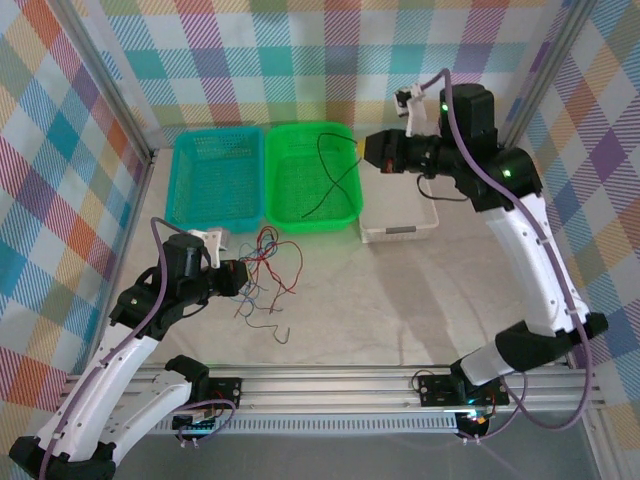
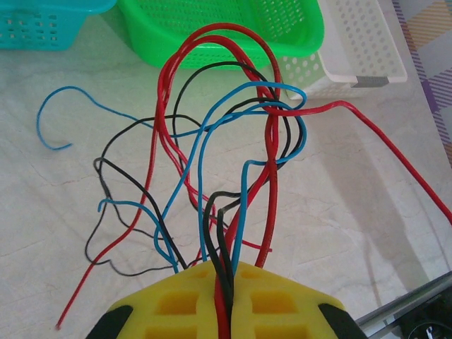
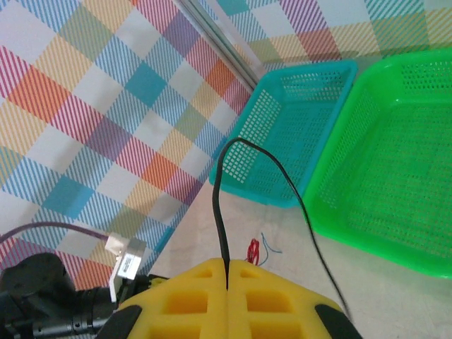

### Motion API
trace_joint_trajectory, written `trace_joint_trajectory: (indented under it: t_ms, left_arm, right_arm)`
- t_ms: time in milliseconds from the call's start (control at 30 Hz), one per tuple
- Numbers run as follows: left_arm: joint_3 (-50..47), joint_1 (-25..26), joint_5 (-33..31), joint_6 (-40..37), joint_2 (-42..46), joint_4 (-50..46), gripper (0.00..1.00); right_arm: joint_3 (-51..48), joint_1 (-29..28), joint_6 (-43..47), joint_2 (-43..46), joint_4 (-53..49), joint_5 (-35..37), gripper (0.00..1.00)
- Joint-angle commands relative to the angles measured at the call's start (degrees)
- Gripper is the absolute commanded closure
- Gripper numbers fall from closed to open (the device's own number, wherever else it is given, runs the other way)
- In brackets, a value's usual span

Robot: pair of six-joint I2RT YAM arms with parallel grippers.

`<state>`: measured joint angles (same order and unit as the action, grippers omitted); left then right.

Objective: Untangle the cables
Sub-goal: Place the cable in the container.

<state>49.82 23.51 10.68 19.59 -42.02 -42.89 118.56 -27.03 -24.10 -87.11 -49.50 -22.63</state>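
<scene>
Tabletop (image 1: pixel 400 300): green basket (image 1: pixel 312 178) at 12 o'clock, cable tangle (image 1: pixel 268 268) at 8 o'clock, pinched by left claw (image 1: pixel 240 278). One black cable (image 3: pixel 217 212) is pinched in right claw (image 1: pixel 362 150), dangled over basket. It should be lowered fully inside the rim before release.

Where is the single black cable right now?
Pinched in the shut right gripper, the black cable hangs over the green basket, right of centre toward the back in the top external view.
</scene>
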Motion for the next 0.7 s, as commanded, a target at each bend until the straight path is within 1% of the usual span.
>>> trace_joint_trajectory:
  t_ms: [0, 233, 333, 500, 567, 667]
  left_arm:
    - [-0.68, 0.49, 0.00, -1.54, 0.69, 2.38, 1.00]
    - [-0.69, 0.49, -0.06, -1.65, 0.56, 2.44, 1.00]
    - [-0.84, 0.49, 0.13, -1.56, 0.45, 2.54, 1.00]
    - [-0.87, 0.49, 0.13, -1.51, 0.48, 2.63, 1.00]
    - [-0.87, 0.49, 0.13, -1.50, 0.56, 2.64, 1.00]
    - [-0.87, 0.51, 0.17, -1.56, 0.54, 2.73, 1.00]
  right_arm:
    - [6.28, -0.40, 2.34, -3.74, -0.99, -0.26, 1.00]
    - [19.43, -0.64, 4.63, -15.56, -5.80, 0.79, 1.00]
    - [23.40, -0.74, 5.11, -19.94, -6.23, 1.32, 1.00]
    - [26.81, -0.84, 5.78, -26.22, -5.92, 2.57, 1.00]
    - [26.67, -0.84, 6.16, -28.32, -5.24, 4.36, 1.00]
    - [25.80, -0.97, 6.52, -31.89, -3.62, 4.55, 1.00]
